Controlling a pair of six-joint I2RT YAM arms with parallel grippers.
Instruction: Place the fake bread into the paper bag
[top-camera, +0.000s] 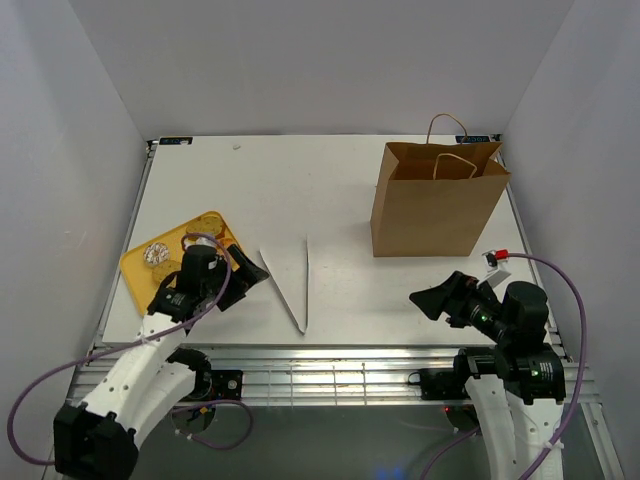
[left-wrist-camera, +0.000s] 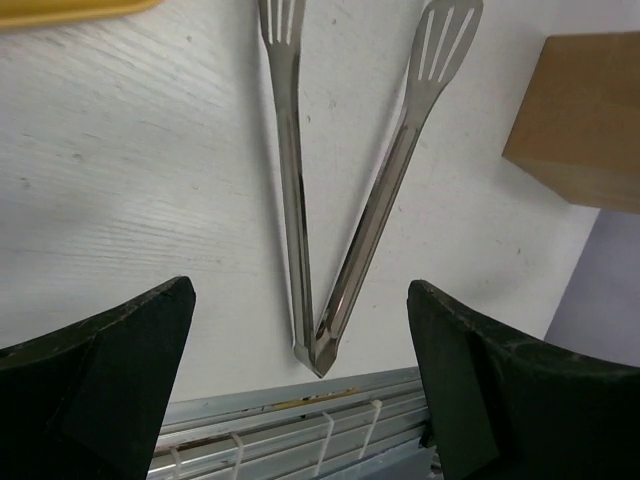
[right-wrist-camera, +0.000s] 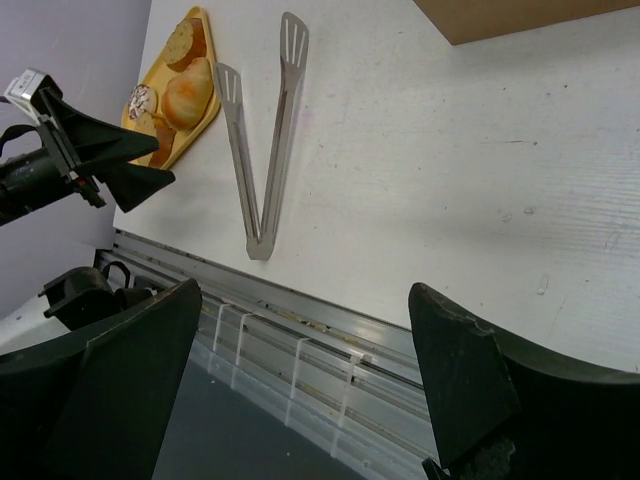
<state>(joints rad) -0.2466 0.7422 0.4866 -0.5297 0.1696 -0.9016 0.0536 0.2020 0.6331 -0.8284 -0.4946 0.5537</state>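
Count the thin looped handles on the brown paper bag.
2: one handle sticks up past the brown paper bag's far rim; the other arches over its open top.

One tall brown kraft paper bag (top-camera: 435, 205), one flat yellow tray (top-camera: 133, 268), one pair of steel tongs (left-wrist-camera: 292, 180), roughly four golden-brown toy bread pieces (right-wrist-camera: 190, 90).

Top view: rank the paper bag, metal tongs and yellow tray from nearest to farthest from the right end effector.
From the right end effector:
1. paper bag, just beyond it, at the far right.
2. metal tongs, at the table's centre.
3. yellow tray, at the far left.
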